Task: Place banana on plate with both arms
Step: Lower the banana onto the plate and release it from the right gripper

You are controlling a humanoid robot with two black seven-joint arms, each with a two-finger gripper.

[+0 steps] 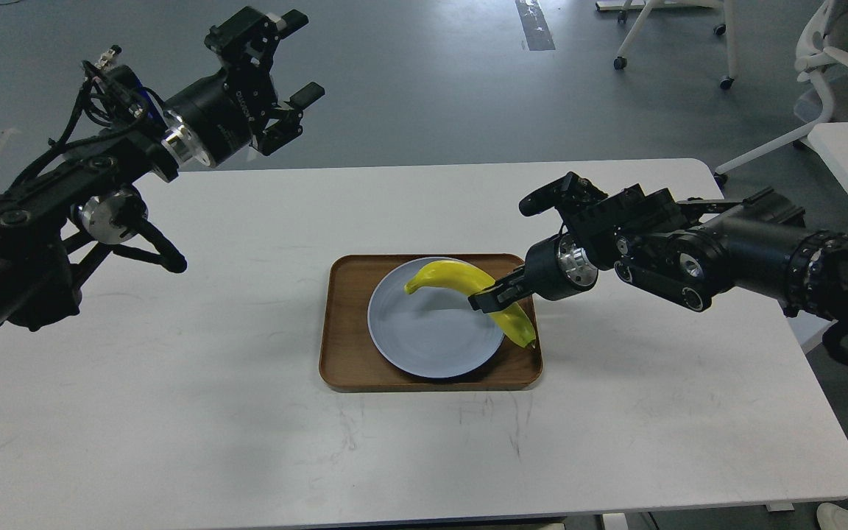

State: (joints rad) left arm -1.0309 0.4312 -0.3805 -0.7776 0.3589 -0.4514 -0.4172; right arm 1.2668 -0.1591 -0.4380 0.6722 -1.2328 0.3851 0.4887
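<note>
Gripping banana (pixel 468 283) over plate (pixel 424 338), right hand (pixel 494 293) closed

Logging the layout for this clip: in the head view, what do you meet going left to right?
left gripper → wooden tray → plate → banana → right gripper → office chair

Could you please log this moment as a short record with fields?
banana: held above the plate, lower end over the plate's right rim
plate: pale blue-grey, on the wooden tray
right gripper: fingers shut on banana
left gripper: open, raised at far left, holding nothing
table: white
</note>
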